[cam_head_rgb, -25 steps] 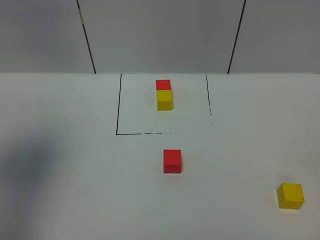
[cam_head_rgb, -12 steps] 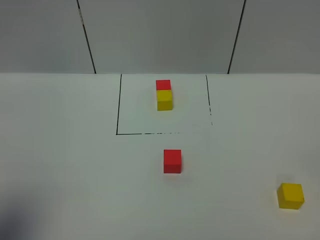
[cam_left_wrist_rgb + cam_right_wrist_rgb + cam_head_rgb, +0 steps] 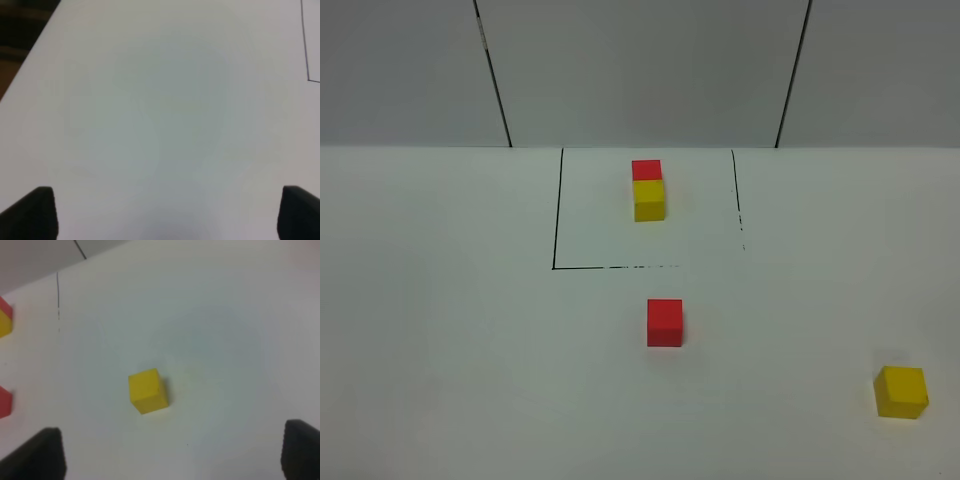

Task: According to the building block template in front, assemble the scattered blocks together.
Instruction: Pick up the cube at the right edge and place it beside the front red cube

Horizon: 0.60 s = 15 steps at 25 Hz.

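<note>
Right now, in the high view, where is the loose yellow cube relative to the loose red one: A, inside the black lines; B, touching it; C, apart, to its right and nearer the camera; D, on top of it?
C: the loose yellow cube sits alone near the lower right corner, well clear of the loose red cube at centre.

We see only fingertip corners of the left gripper [image 3: 167,215] and right gripper [image 3: 172,455]; an edge crops the red block [image 3: 4,402] and, seemingly, the template [image 3: 4,319].
</note>
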Available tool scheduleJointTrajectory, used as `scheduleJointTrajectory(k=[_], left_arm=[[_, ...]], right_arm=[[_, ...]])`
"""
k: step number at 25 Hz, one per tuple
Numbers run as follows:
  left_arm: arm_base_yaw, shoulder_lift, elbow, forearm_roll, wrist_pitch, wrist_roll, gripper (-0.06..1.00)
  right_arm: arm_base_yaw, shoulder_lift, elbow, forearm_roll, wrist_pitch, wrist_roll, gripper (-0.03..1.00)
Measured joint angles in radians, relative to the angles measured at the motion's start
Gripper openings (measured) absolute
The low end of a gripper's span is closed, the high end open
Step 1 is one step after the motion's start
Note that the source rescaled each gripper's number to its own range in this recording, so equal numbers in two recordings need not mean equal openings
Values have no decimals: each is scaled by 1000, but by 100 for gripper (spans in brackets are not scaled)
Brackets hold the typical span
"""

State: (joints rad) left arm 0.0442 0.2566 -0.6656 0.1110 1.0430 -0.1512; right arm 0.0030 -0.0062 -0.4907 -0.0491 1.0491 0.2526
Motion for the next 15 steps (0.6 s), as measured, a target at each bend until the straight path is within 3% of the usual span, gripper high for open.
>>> scheduleJointTrajectory(k=[9,15], left_arm=[[0,-172,128,-222,-4,220,81],[0,-209,138,-292,10,304,71]], right_arm=[[0,0,0,0,0,0,73],[0,0,0,0,0,0,73]])
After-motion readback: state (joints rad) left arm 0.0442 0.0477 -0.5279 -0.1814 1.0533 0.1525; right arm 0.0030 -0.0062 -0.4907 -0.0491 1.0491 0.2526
